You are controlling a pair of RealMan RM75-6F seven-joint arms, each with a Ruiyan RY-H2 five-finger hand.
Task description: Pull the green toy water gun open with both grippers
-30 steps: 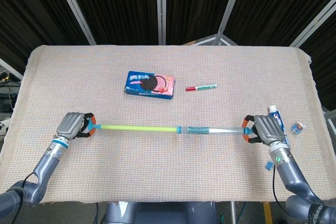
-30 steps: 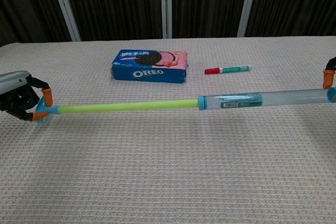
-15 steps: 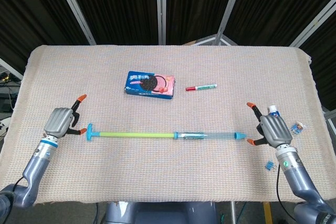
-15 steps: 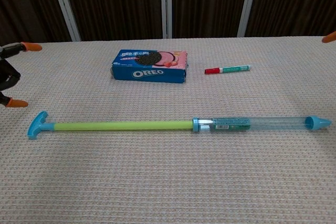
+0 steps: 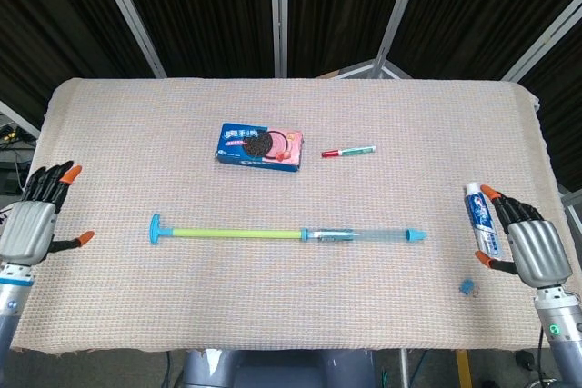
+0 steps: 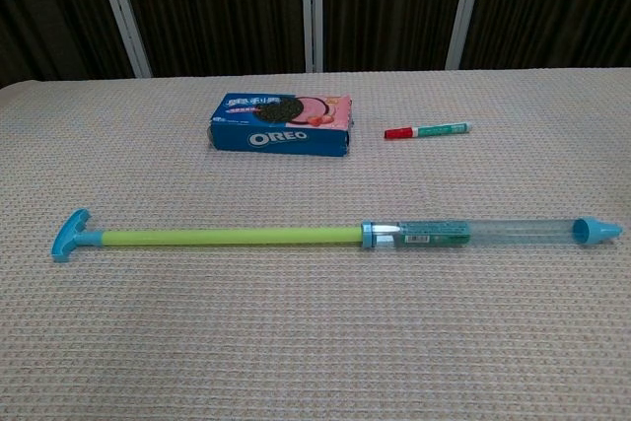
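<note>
A table (image 5: 455, 134) covered with a beige woven cloth is seen before dark curtains with pale metal poles. The green toy water gun (image 5: 287, 235) (image 6: 335, 235) is laid flat across the near middle of the cloth, fully drawn out: the blue T-handle is at the left, the green rod runs to a blue collar, and the clear barrel ends in a blue tip at the right. It is touched by neither hand. The left hand (image 5: 35, 222) is held at the left edge of the table, well apart from the handle, fingers spread and empty. The right hand (image 5: 532, 247) is held at the right edge, likewise spread and empty. A toothpaste tube (image 5: 480, 223) is lain just beside the right hand. A small blue object (image 5: 466, 287) is seen near it. Farther back, a blue Oreo box (image 5: 259, 145) (image 6: 283, 124) and a red-and-green marker (image 5: 348, 150) (image 6: 427, 130) are placed, well clear of the gun.
</note>
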